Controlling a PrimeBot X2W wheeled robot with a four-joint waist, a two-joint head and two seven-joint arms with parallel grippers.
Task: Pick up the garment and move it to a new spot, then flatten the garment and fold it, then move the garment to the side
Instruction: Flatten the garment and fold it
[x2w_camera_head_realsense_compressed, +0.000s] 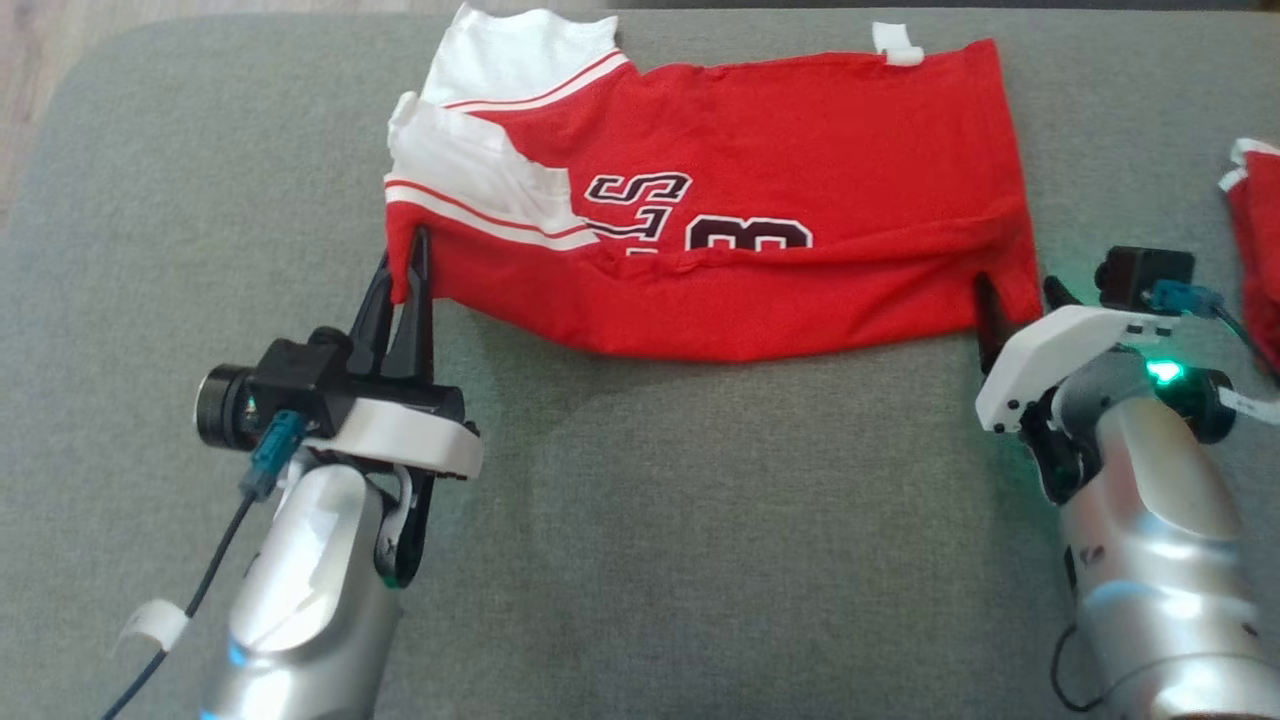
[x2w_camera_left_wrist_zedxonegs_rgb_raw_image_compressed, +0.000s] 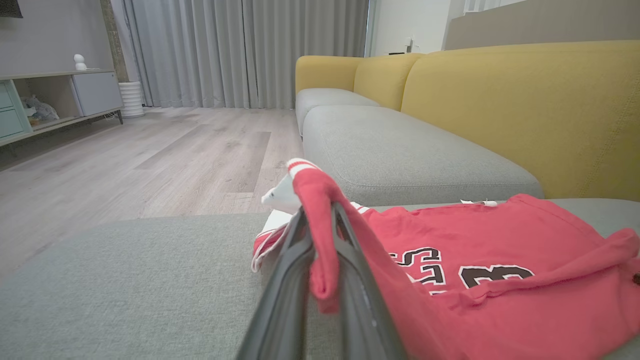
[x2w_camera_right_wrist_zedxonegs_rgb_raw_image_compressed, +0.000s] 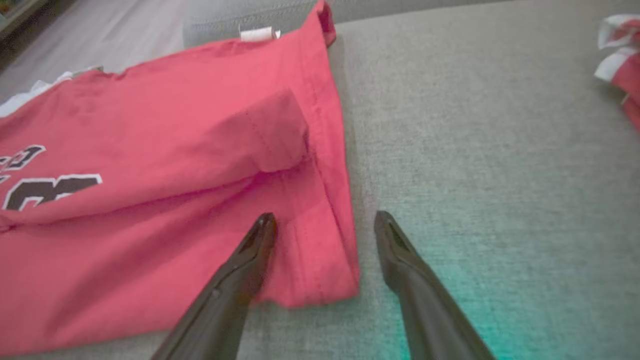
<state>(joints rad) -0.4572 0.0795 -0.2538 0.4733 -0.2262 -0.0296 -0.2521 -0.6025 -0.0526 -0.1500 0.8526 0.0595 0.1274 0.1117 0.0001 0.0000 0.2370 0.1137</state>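
The garment (x2w_camera_head_realsense_compressed: 760, 200) is a red jersey with white sleeves and dark lettering, folded lengthwise on the grey cushion (x2w_camera_head_realsense_compressed: 640, 520). My left gripper (x2w_camera_head_realsense_compressed: 408, 262) is shut on its near left corner; the left wrist view shows that red fabric (x2w_camera_left_wrist_zedxonegs_rgb_raw_image_compressed: 320, 235) pinched between the fingers and lifted slightly. My right gripper (x2w_camera_head_realsense_compressed: 1015, 295) stands open at the near right corner. In the right wrist view one finger (x2w_camera_right_wrist_zedxonegs_rgb_raw_image_compressed: 252, 255) lies over the garment (x2w_camera_right_wrist_zedxonegs_rgb_raw_image_compressed: 165, 170), the other finger (x2w_camera_right_wrist_zedxonegs_rgb_raw_image_compressed: 400, 255) over bare cushion, with the corner between them.
Another red and white cloth (x2w_camera_head_realsense_compressed: 1255, 240) lies at the cushion's right edge. The cushion's near half is bare grey fabric. The left wrist view shows a yellow sofa back (x2w_camera_left_wrist_zedxonegs_rgb_raw_image_compressed: 525, 110), more grey seat cushions (x2w_camera_left_wrist_zedxonegs_rgb_raw_image_compressed: 400, 150) and wooden floor (x2w_camera_left_wrist_zedxonegs_rgb_raw_image_compressed: 150, 160).
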